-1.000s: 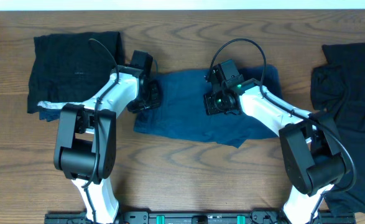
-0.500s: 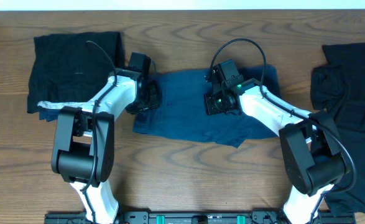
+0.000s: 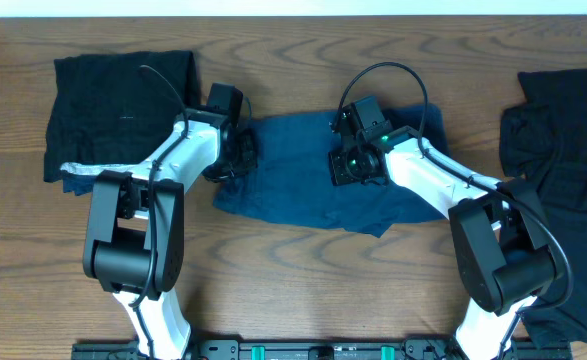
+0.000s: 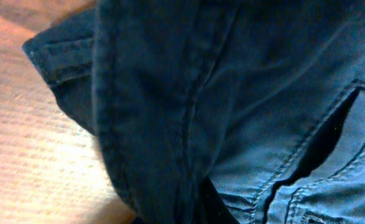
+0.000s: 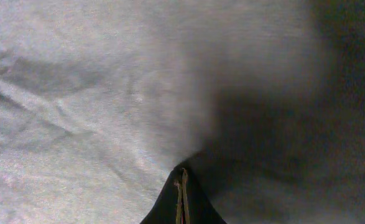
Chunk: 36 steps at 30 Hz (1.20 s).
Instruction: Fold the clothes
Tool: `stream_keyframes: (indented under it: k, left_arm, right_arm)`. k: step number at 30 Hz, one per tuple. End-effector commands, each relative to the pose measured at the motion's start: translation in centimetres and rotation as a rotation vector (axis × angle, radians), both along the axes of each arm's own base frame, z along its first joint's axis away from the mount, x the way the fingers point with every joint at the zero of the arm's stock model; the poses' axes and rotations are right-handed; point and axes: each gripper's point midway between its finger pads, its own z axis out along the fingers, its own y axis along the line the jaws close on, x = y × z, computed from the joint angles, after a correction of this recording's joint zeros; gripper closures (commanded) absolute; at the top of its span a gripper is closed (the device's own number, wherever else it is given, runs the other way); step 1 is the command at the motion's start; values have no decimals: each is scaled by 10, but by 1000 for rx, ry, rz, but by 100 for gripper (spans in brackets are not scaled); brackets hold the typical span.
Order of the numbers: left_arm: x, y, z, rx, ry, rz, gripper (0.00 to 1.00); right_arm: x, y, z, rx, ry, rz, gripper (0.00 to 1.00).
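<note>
At the left edge of the shorts (image 3: pixel 293 190), your left claw (image 3: pixel 238 155) sits buried in cloth, closed on it. Your right claw (image 5: pixel 181 186) is pinching their middle. Limp, light cloth: grip the seamed edges.

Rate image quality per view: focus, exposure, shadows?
Overhead: sharp and evenly lit, though the black garment shows little detail. Left wrist: too close, navy shorts soft at the left fold, pocket stitching sharper, table blown out orange. Right wrist: the shorts washed out pale and blurred, heavy shadow at right, right tool a dark silhouette.
</note>
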Motion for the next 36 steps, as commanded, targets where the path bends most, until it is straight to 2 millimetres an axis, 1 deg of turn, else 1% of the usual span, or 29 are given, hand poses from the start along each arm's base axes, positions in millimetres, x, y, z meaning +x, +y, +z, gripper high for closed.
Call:
stream_keyframes:
  k: [1,4,7,10,12,14,17,21,25,31,33,36]
  left_arm:
    - [-33,32,-32,151,161,-9,94]
    - [-23,36,-9,180,138,-9,94]
    - [-9,34,23,173,82,-9,94]
    - [4,31,54,159,6,-8,94]
    - [8,30,70,151,-35,-5,94]
    - [9,29,85,143,-70,-2,94]
    - [8,28,102,136,-107,-4,94]
    - [6,24,122,125,-159,-10,94]
    - [7,23,137,116,-202,-8,94]
    - [6,21,150,92,-235,-4,94]
    - [5,21,153,92,-234,-4,94]
    - [3,22,157,93,-228,-5,94]
  right_arm:
    - [-5,2,-7,-14,16,-1,99]
    - [-2,2,-6,-9,9,-4,99]
    - [-1,3,4,29,10,-5,99]
    - [-4,6,25,120,33,4,99]
    - [-6,8,42,185,40,12,99]
    - [-9,8,59,245,47,17,99]
    - [-19,6,71,283,86,12,99]
    - [-37,5,61,264,186,-31,99]
    - [-52,14,51,257,227,-30,99]
    - [-70,40,41,265,234,0,99]
    - [-76,44,36,254,238,-3,99]
    - [-83,44,27,221,238,-4,99]
